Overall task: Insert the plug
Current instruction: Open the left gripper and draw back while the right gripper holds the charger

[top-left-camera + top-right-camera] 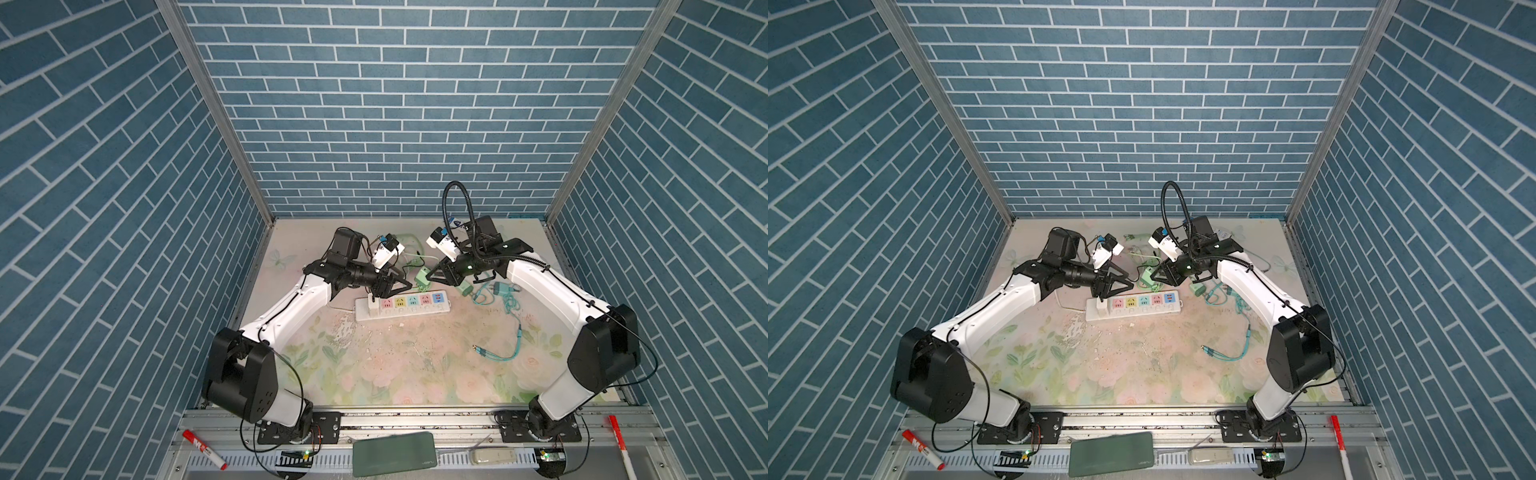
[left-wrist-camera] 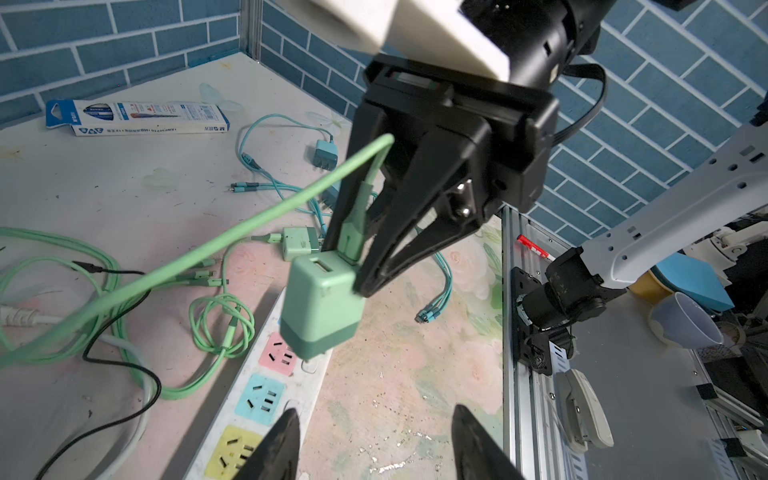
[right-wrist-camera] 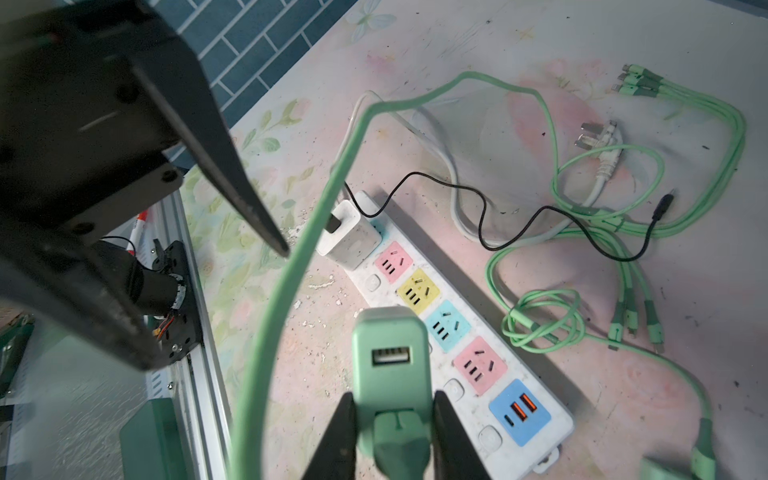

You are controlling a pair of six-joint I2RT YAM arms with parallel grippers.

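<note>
A mint-green plug with a USB port and a green cable hangs in my right gripper, which is shut on its cable end. It hovers tilted above the white power strip with coloured sockets; its prongs are hidden. In both top views the plug sits just behind the strip, with the right gripper on it. My left gripper is open and empty above the strip's back edge, near the yellow socket. In a top view the left gripper faces the plug.
A white charger with a black cable fills the strip's left end. Coiled green cables, a white three-pin cord plug, another green charger, teal cables and a pen box lie behind and right of the strip.
</note>
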